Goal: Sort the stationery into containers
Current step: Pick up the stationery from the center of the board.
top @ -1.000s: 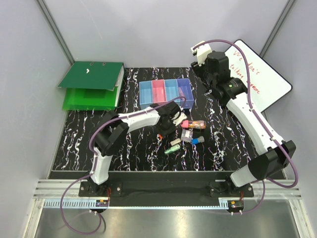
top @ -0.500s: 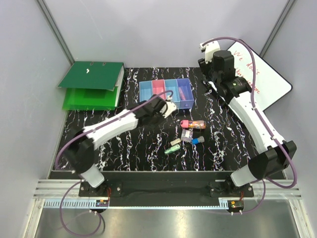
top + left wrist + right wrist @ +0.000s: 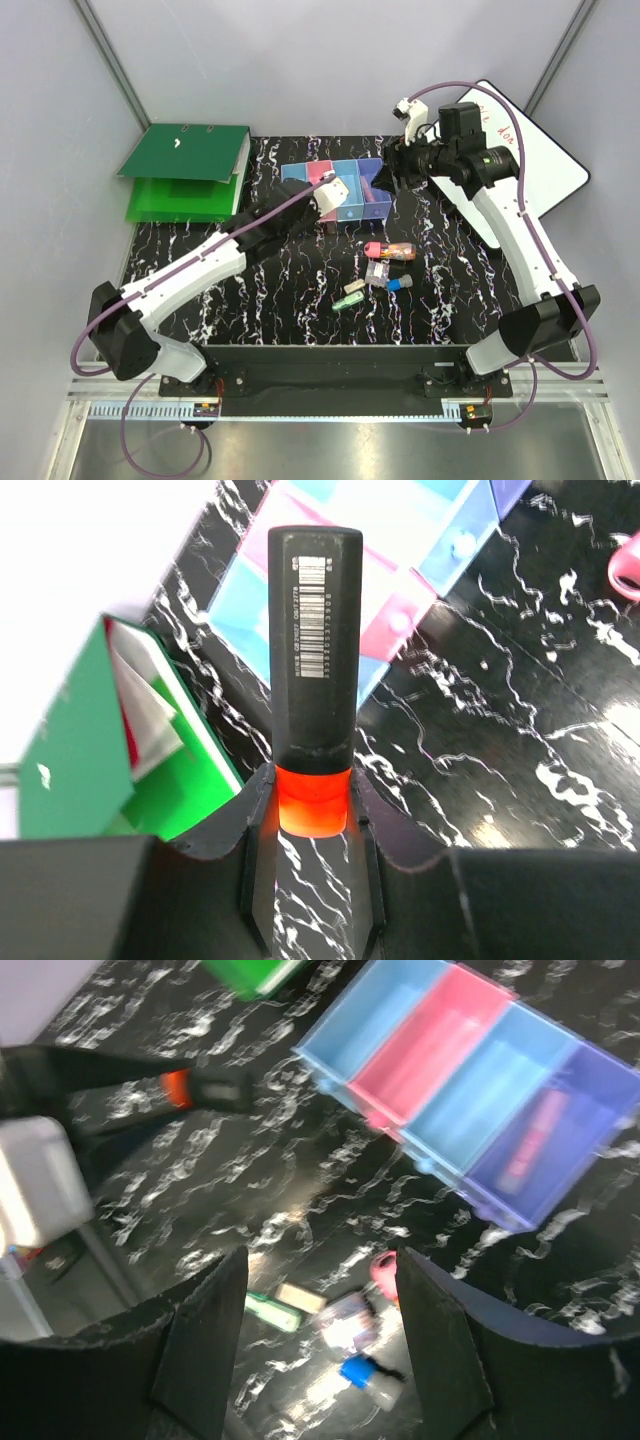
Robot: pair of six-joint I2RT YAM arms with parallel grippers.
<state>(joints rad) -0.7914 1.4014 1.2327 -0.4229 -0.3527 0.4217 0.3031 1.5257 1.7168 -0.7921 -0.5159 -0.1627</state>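
Observation:
My left gripper [image 3: 312, 790] is shut on a black marker [image 3: 313, 650] by its orange end. It holds the marker in the air, pointing at the row of bins [image 3: 400, 610]. In the top view that gripper [image 3: 312, 206] is at the front left of the bins [image 3: 295, 185]. My right gripper [image 3: 320, 1260] is open and empty, raised to the right of the bins [image 3: 400, 1120], and also shows in the top view [image 3: 402, 160]. A pink item [image 3: 368, 184] lies in the purple bin. On the table lie a pink-capped tube [image 3: 388, 249], a clear piece [image 3: 377, 272], a blue-capped piece [image 3: 400, 283], a beige piece [image 3: 354, 286] and a green piece [image 3: 347, 300].
Two green binders [image 3: 185, 170] are stacked at the back left. A whiteboard [image 3: 530, 160] leans at the back right. Grey walls close in the table on three sides.
My left gripper has moved from beside the loose pieces up and back toward the bins, its arm stretching out. My right wrist has swung left toward the bins.

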